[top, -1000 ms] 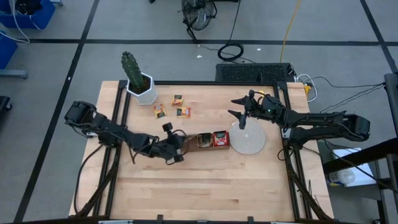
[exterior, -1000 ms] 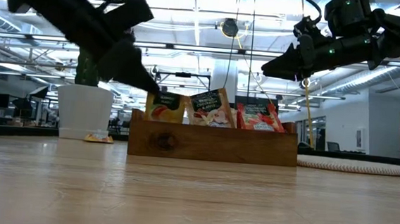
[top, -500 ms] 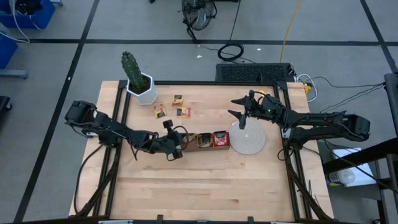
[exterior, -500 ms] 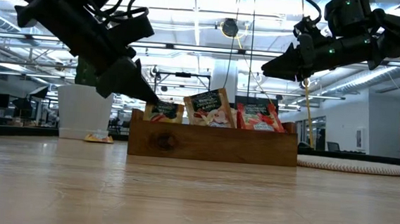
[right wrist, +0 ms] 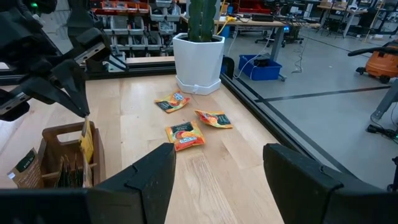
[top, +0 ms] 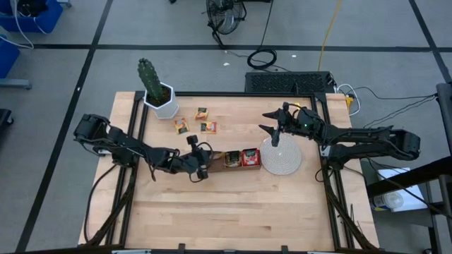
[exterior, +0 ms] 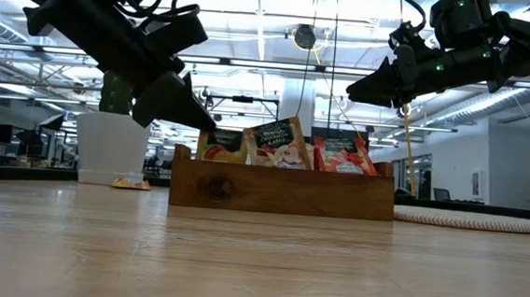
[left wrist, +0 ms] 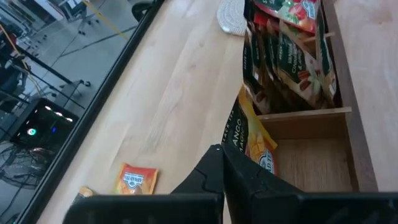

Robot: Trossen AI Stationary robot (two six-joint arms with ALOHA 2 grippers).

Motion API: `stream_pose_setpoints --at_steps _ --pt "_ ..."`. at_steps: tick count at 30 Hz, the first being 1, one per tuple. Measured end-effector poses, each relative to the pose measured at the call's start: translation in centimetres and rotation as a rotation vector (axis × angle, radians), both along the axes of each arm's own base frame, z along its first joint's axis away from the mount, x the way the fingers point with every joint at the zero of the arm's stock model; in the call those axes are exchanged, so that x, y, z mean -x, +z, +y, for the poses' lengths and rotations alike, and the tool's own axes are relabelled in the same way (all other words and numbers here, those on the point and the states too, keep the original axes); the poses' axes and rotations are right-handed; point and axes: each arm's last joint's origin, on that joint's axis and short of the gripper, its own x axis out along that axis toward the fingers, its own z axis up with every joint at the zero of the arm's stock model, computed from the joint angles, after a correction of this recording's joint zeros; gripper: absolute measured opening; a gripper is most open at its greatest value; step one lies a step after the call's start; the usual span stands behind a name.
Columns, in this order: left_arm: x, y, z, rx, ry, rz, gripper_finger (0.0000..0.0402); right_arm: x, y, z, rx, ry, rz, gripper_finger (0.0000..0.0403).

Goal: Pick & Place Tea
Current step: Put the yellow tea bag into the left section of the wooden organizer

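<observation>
**Clearance: front open, back-left cluttered**

Front half of table (top: pixel 233 219) bare wood, free passage edge to edge. Wooden tray (top: pixel 233 159) sits mid-table, round disc (top: pixel 281 156) just beside it toward the right edge. Potted cactus (top: pixel 155 90) blocks back-left corner; three loose tea sachets (top: pixel 194 121) lie between it and the tray.

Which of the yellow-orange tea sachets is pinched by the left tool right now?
The mango sachet at the wooden tray's left end compartment, pinched in the left tool. The three other sachets lie loose near the cactus pot.

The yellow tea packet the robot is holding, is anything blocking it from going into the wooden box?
Nothing visible does. The left gripper pinches the yellow tea packet right over the wooden box's bare end compartment.
</observation>
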Motion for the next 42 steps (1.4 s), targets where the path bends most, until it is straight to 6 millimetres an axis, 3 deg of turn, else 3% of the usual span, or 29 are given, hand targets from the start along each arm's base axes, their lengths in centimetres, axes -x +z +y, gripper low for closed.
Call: stream_pose_setpoints --at_steps 4,18,22,27,29,31,34,36,39,42 --pt "0.0 0.0 0.2 0.009 0.013 -0.007 0.0007 0.0 0.0 0.0 0.002 0.000 0.001 0.0226" --pt "-0.2 0.0 1.1 0.036 0.064 -0.027 0.0095 0.0 0.0 0.0 0.003 0.001 0.001 0.0226" --pt "0.1 0.7 1.0 -0.049 0.083 -0.024 0.0107 0.0 0.0 0.0 0.003 0.001 0.001 0.0226" --pt "1.2 3.1 1.6 -0.243 0.311 -0.093 0.0110 0.0 0.0 0.0 0.003 0.001 0.002 0.0226" --pt "1.4 4.3 3.2 -0.172 0.360 -0.124 0.0111 0.0 0.0 0.0 0.002 0.001 0.002 0.0226" --pt "1.7 5.0 5.8 0.031 0.341 -0.066 0.0111 0.0 0.0 0.0 0.003 0.001 0.001 0.0226" --pt "2.3 5.4 10.3 0.309 0.469 0.000 0.0114 0.0 0.0 0.0 0.003 0.001 0.001 0.0226" --pt "2.9 5.3 12.8 0.392 0.553 0.012 0.0119 0.0 0.0 0.0 0.003 0.001 0.001 0.0226" --pt "3.0 5.0 15.4 0.402 0.486 0.046 0.0130 0.0 0.0 0.0 0.003 0.001 0.001 0.0226" --pt "2.0 4.1 16.1 0.227 0.333 0.168 0.0142 0.0 0.0 0.0 0.003 0.001 0.002 0.0226"
